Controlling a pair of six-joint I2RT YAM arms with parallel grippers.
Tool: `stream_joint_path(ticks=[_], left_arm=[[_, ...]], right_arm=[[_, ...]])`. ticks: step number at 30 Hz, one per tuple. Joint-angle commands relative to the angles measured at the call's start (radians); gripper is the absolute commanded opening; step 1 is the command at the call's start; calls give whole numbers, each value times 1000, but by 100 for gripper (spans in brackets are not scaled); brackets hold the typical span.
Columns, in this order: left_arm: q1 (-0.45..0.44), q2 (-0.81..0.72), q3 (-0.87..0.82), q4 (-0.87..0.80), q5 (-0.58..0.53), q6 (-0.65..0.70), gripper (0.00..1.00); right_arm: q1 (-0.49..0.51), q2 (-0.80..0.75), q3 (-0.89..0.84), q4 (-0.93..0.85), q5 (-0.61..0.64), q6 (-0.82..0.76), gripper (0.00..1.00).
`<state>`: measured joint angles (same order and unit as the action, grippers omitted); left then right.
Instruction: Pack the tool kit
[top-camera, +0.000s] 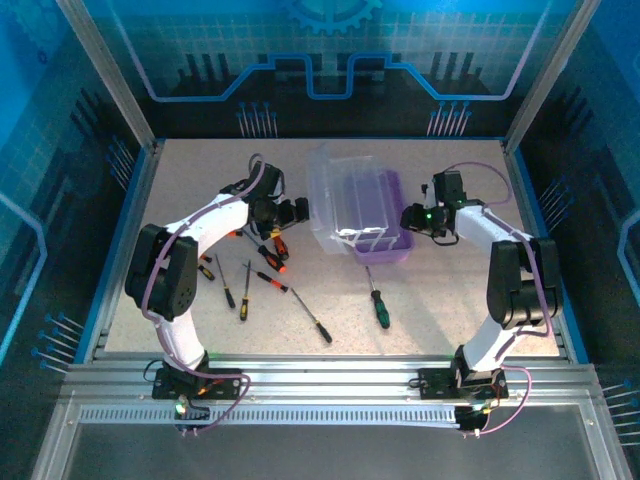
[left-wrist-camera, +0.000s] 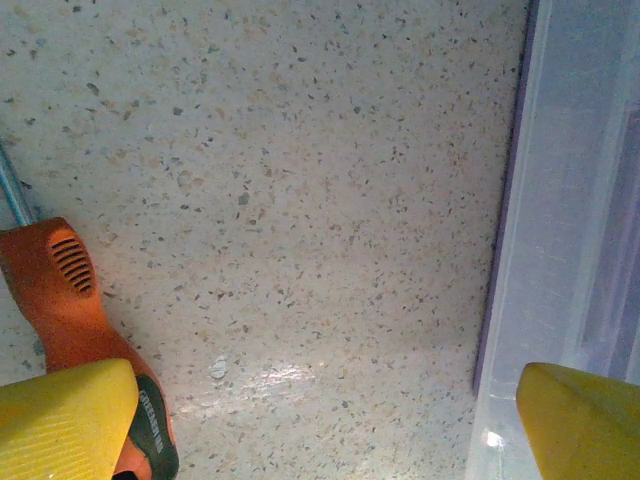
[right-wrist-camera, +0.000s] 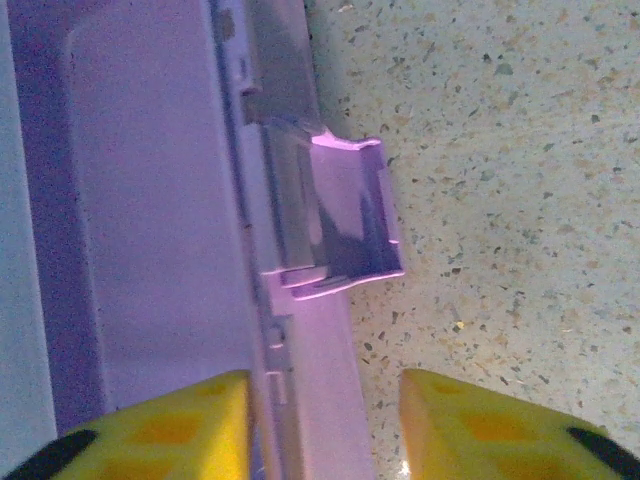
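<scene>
The tool kit (top-camera: 375, 215) lies open mid-table, its purple base to the right and its clear lid (top-camera: 333, 190) tipped back to the left. Several orange-black screwdrivers (top-camera: 272, 250) lie loose to its left, and a green-handled screwdriver (top-camera: 380, 308) lies in front of it. My left gripper (top-camera: 290, 212) is open low over bare table (left-wrist-camera: 300, 180), between an orange screwdriver handle (left-wrist-camera: 60, 290) and the case's edge (left-wrist-camera: 570, 200). My right gripper (right-wrist-camera: 325, 410) straddles the base's right wall (right-wrist-camera: 310, 350) just below the purple latch (right-wrist-camera: 340, 215), with a gap beside the outer finger (right-wrist-camera: 480, 430).
Metal frame rails (top-camera: 130, 230) border the speckled table on the left, the right and the near side. Two more screwdrivers (top-camera: 243, 290) and a long thin one (top-camera: 310, 315) lie in the near-left area. My arm bases stand at the near edge.
</scene>
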<state>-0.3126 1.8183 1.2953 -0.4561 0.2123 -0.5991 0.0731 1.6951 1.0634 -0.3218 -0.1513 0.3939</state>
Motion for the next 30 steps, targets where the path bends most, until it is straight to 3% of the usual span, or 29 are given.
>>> stream_joint_path(ticks=[1,3,12,25,30], left_arm=[[15,-51,-3,-32,-20,22,98],[23,-63,-3,-36,-21,30,99],[35,-8,21,-41,1,46,99],[53,32,67,-49,9,60,99],[55,80,96,-101,-56,73,99]], right_arm=[[10,11,-18,26,-5,12,36],[3,8,-26,26,8,13,26],[-26,-49,-79,52,55,58,10],[-38,-85,-98,53,49,60,8],[-38,-93,-103,56,63,64,8]])
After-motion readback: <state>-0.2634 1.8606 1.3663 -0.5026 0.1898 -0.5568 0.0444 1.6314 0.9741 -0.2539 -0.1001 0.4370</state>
